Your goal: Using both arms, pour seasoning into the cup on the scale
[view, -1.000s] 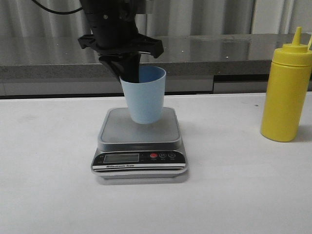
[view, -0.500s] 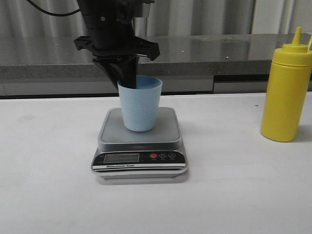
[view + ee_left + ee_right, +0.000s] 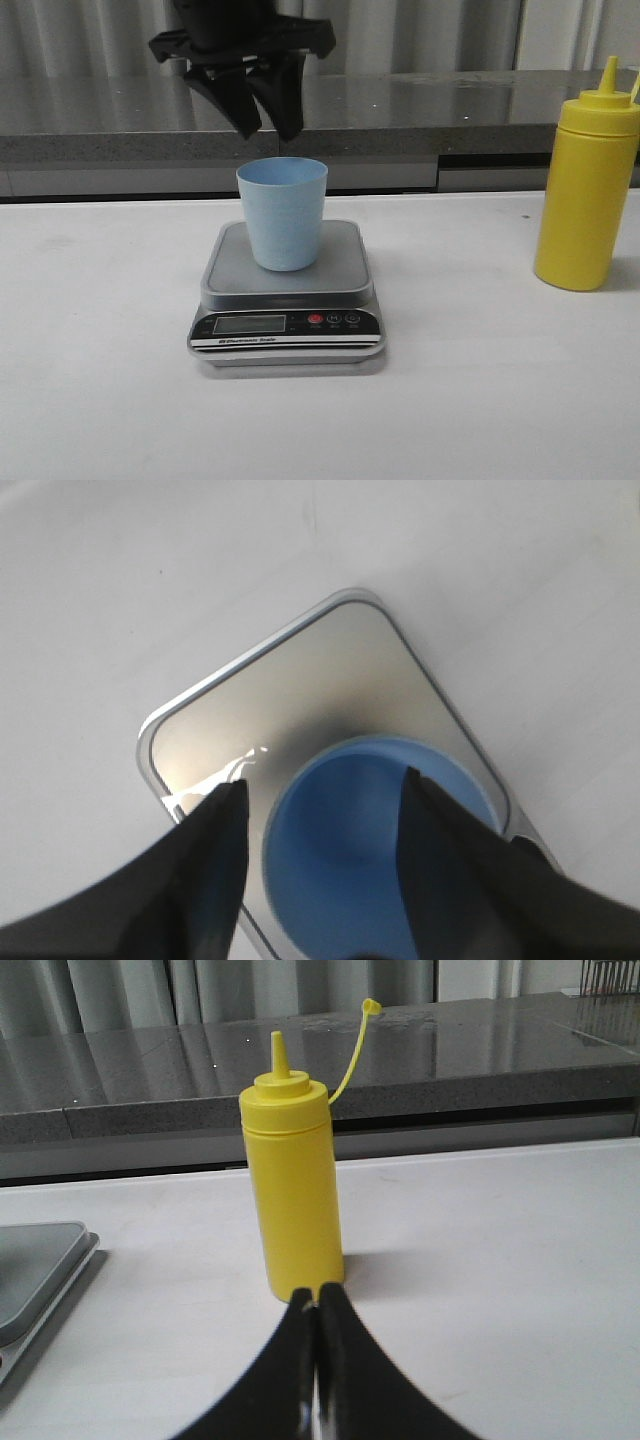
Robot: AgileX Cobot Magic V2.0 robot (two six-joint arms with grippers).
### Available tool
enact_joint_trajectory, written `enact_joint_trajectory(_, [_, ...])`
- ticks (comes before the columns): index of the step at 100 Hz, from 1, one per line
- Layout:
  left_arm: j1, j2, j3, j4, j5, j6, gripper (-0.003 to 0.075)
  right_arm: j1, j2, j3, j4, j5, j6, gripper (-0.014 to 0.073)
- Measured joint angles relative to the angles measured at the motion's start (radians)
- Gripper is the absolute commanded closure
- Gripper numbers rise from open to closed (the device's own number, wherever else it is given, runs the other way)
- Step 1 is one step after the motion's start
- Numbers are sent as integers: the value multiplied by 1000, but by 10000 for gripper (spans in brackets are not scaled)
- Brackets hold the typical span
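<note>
The pale blue cup [image 3: 282, 212] stands upright on the grey platform of the scale [image 3: 230, 270]. My left gripper [image 3: 267, 130] hangs open above the cup's rim, apart from it. In the left wrist view the open gripper [image 3: 322, 785] looks down into the cup [image 3: 345, 850] on the scale [image 3: 300, 690]. The yellow seasoning bottle [image 3: 587, 180] stands at the far right of the table, its cap flipped open. In the right wrist view my shut, empty right gripper [image 3: 316, 1290] sits low in front of the bottle [image 3: 292, 1185].
A grey stone counter [image 3: 450, 110] runs along the back behind the white table [image 3: 480, 380]. The scale's black front panel has a display [image 3: 250, 323] and a red button [image 3: 315, 320]. The scale's corner shows in the right wrist view [image 3: 35, 1270].
My left gripper let go of the cup on the scale, opened, and rose above it. The cup settled lower onto the platform. The bottle did not move.
</note>
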Motion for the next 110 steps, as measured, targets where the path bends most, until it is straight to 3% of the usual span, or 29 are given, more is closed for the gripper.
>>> enact_joint_trajectory(27, [0,-129,66,-22,-63,0,743,0,0,0,0,0,0,662])
enact_joint_trajectory(77, [1,-680,636,-43,-370,-25,741,0,0,0,0,0,0,662])
enact_joint_trajectory(110, [32,-1095,1010,-45,-479,-46,741,0,0,0,0,0,0,662])
